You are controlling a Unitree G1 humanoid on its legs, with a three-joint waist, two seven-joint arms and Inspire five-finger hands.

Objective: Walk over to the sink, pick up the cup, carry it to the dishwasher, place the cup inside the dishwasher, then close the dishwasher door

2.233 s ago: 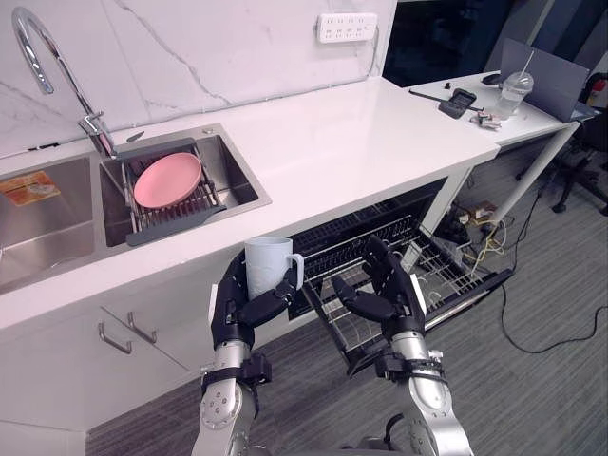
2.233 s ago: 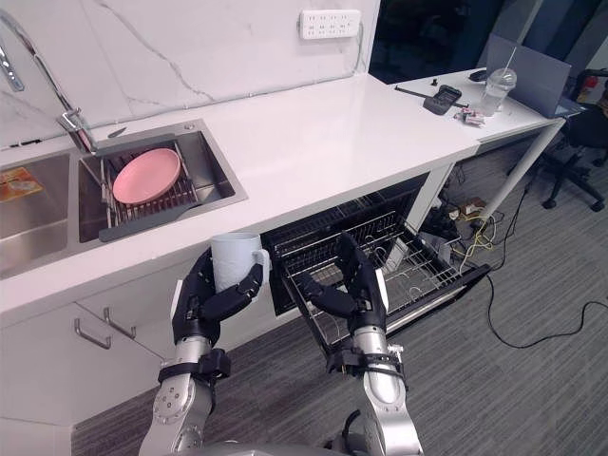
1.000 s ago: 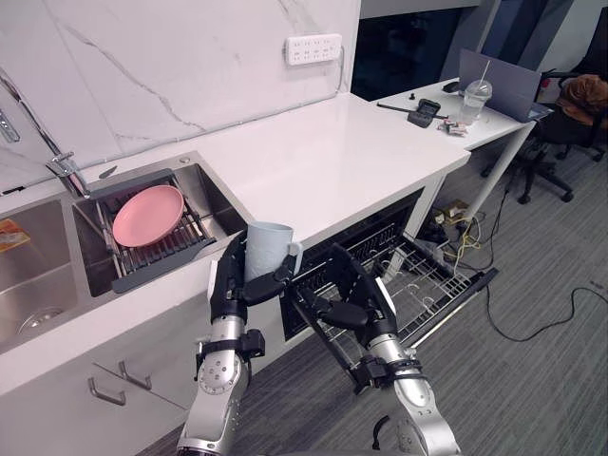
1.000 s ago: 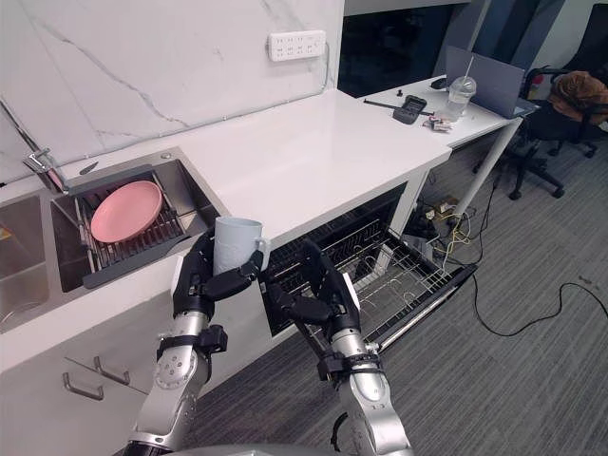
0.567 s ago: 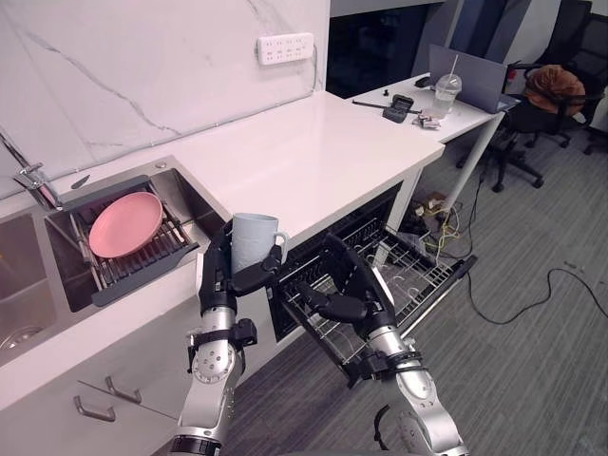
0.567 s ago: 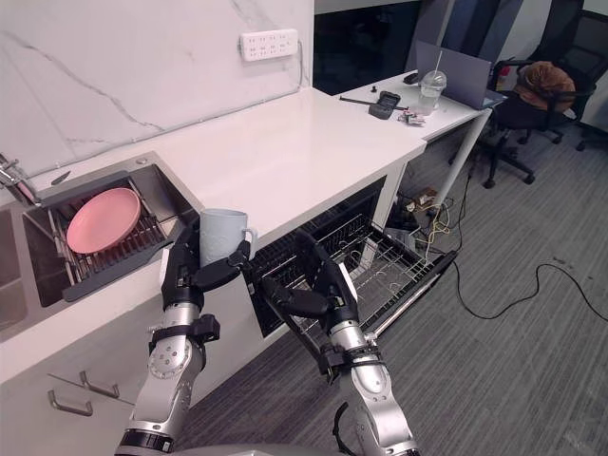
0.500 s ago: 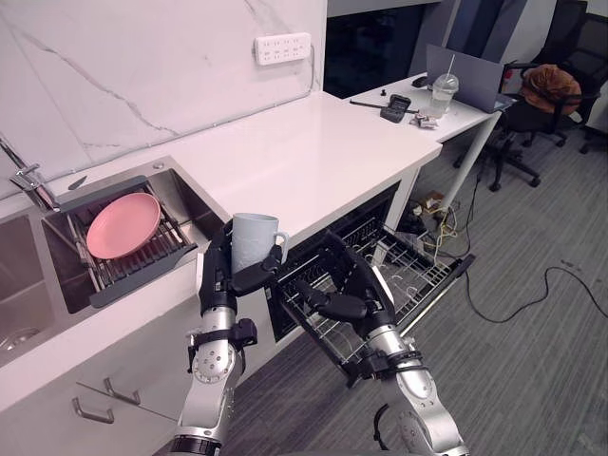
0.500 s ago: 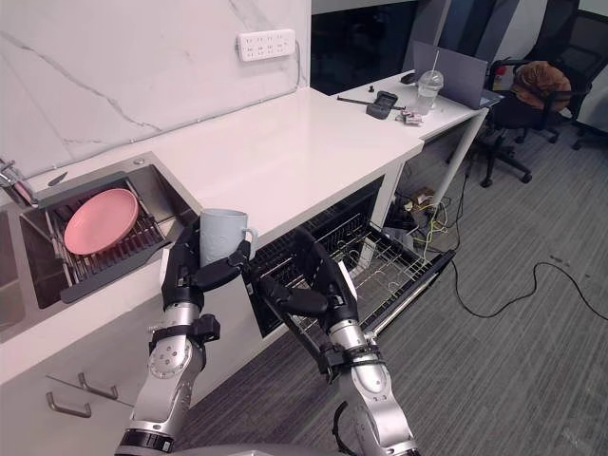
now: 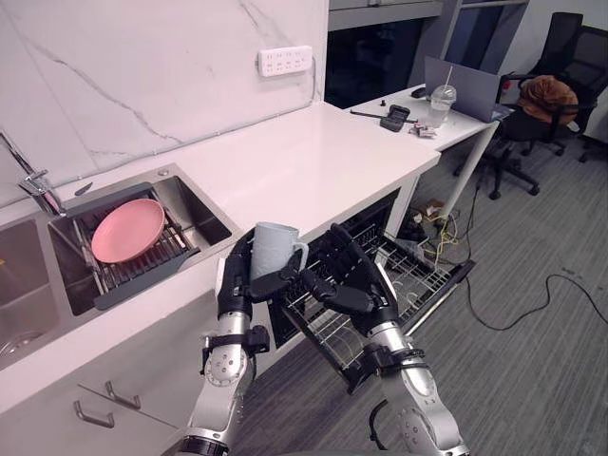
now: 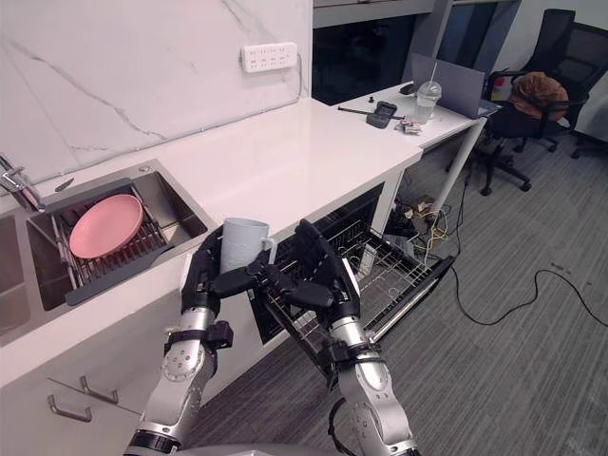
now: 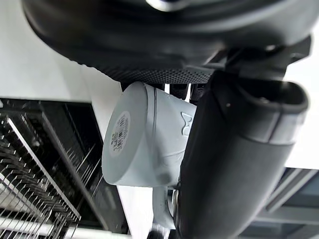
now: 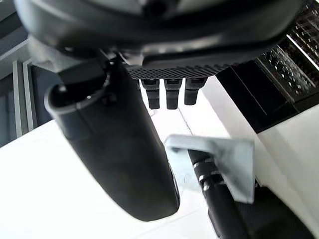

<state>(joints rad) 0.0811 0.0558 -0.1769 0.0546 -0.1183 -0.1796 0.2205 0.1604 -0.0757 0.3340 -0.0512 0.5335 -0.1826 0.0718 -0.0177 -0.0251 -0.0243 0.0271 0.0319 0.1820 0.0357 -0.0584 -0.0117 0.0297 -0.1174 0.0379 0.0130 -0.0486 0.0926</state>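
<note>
A pale blue-grey cup (image 9: 274,249) stands upright in my left hand (image 9: 236,287), whose fingers and thumb (image 11: 234,149) curl round its side (image 11: 144,144). I hold it at counter height, just off the front edge of the white counter (image 9: 313,161) and left of the dishwasher (image 9: 380,214) opening. The dishwasher door is down and its wire rack (image 9: 418,275) is pulled out over it. My right hand (image 9: 353,287) is open beside the cup, above the rack, with its thumb reaching toward my left thumb.
A sink (image 9: 204,214) at the left holds a pink plate (image 9: 128,228) on a drain rack. A desk (image 9: 456,114) with a laptop and a plastic cup stands at the far right, with office chairs (image 9: 546,104) beyond. Cables (image 9: 532,304) lie on the grey carpet.
The view has swung right along the counter. My left hand has carried the cup a little right, and my right hand has risen toward it, so the hands now nearly touch.
</note>
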